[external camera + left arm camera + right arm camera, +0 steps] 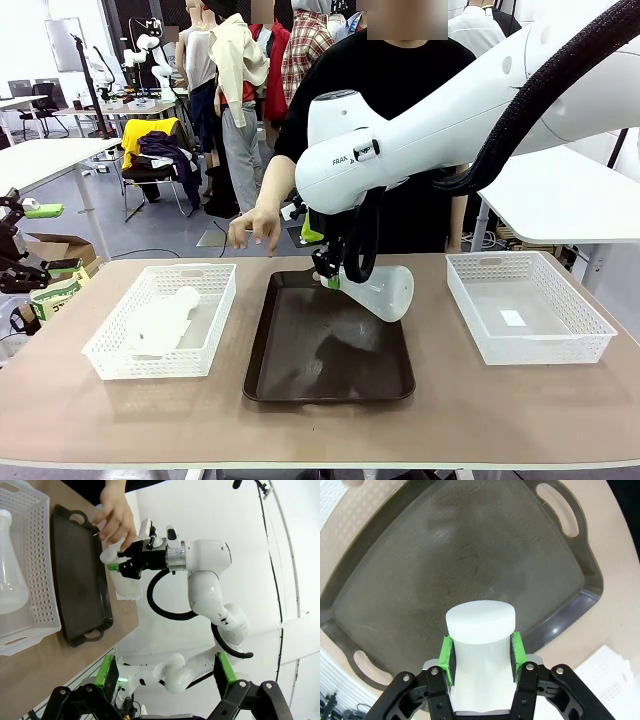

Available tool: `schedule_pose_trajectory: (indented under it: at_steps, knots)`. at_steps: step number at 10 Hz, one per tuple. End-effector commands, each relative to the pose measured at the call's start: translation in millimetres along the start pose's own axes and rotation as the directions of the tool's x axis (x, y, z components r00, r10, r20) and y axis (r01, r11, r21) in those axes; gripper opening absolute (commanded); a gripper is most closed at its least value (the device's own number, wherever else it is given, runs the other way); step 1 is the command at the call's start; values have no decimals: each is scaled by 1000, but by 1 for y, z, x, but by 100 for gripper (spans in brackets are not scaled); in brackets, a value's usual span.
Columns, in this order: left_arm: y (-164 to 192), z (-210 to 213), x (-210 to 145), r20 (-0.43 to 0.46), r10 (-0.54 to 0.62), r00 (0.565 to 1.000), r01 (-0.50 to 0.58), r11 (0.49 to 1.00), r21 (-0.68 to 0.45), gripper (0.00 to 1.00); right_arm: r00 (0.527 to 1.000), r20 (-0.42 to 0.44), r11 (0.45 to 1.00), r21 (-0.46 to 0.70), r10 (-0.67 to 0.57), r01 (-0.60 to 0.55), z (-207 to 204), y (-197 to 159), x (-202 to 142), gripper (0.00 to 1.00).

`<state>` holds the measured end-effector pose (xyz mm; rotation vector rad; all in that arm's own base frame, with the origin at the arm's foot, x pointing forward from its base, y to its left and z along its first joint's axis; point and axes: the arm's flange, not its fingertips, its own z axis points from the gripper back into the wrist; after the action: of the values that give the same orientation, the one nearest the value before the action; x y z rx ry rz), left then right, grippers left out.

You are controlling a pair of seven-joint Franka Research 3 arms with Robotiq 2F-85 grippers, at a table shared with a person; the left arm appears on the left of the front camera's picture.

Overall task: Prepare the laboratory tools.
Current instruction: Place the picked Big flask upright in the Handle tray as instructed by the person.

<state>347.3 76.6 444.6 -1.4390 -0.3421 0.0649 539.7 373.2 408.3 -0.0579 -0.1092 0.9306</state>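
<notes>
**Right spot, wrong tilt**

We've got the right gripper (pixel 330 278) pinching one flask (pixel 385 290) by its neck. It's mid-frame in the front view, hanging above the upper right part of the brown tray (pixel 300 370). Its long axis runs nearly sideways, neck left and wide base right, so we reckon it needs tipping base-down before lowering. The other flask (pixel 160 322) lies in the basket (pixel 105 360) at frame left. The left gripper (pixel 165 672) is spread, holding nothing.

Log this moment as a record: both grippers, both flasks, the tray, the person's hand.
right gripper: shut on the held flask at its neck
held flask: tilted, over the dark tray
other flask: lying in the left basket
left gripper: open, holding nothing
person's hand: at the tray's far edge
</notes>
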Motion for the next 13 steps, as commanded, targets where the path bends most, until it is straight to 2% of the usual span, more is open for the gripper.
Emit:
schedule_pose_trajectory:
  at_steps: [1, 13]
  knots:
    - [0, 2, -2, -7, -9, 1000, 9, 1000, -5, 100, 1000, 1, 1000, -2, 1, -1, 1, 0, 0, 0]
    - [0, 2, -2, -7, -9, 1000, 9, 1000, -5, 100, 1000, 1, 1000, -2, 1, -1, 1, 0, 0, 0]
